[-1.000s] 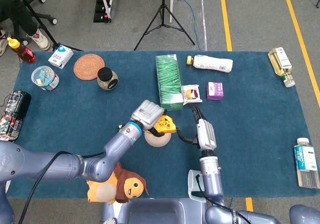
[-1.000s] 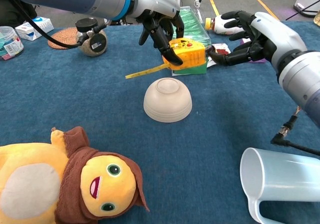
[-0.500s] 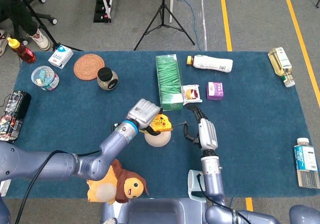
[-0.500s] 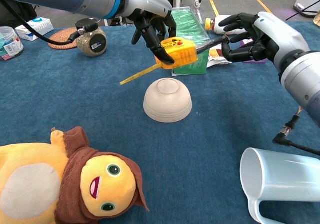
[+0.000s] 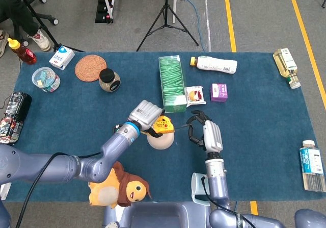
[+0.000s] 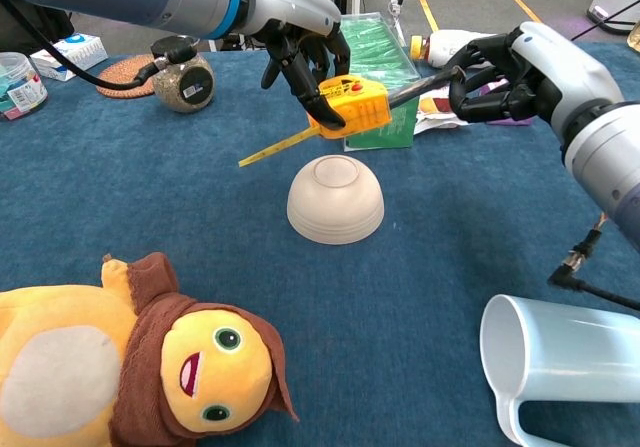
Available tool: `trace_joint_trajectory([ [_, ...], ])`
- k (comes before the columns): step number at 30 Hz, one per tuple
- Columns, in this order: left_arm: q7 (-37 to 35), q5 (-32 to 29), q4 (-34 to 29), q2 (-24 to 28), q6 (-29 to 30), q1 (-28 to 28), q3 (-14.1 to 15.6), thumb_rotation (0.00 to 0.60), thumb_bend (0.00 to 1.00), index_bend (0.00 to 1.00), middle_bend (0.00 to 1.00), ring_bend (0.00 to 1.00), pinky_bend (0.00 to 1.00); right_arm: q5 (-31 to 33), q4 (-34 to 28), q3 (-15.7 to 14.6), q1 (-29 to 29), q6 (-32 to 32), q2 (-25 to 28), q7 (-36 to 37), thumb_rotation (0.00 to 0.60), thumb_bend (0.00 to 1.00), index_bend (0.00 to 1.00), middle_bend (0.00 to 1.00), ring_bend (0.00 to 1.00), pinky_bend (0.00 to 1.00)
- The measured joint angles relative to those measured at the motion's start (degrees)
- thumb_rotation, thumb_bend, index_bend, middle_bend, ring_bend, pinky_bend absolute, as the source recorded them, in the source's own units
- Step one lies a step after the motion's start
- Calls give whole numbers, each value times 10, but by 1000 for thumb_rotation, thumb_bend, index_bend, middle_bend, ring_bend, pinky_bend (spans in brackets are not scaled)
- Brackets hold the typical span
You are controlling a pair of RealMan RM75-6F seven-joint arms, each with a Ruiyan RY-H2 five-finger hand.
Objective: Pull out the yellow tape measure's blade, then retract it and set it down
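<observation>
My left robot hand [image 6: 300,52] grips the tape measure [image 6: 358,106]; my right robot hand [image 6: 500,72] has pulled its blade out.

The yellow tape measure [image 6: 358,105], a boxy case with red buttons on top, hangs tilted in the air, its yellow strap hanging out toward 8 o'clock and its dark-backed blade [image 6: 415,87] running toward 2 o'clock.

We are in a lab or studio: beyond the blue-covered tabletop's [image 5: 254,136] far edge we see grey carpet with yellow floor lines [image 5: 229,19], a tripod [image 5: 166,14] and cables.
</observation>
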Motion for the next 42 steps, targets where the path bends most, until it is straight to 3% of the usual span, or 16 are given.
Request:
trace_joint_trajectory([
  [15,1,-4,6,-4,-1,-4,6,436,268,589,447,369,493,0,3,2,-3,4,1,2,600,647,659,397,383,310],
  [24,2,15,-4,11,4,4,19,432,268,588,446,369,492,7,-4,5,-10,3,15,3,600,652,661,400,387,311],
  [42,-3,111,-44,75,25,61,63,429,268,588,447,369,493,34,-23,16,-36,8,59,18,600,668,661,400,387,312],
])
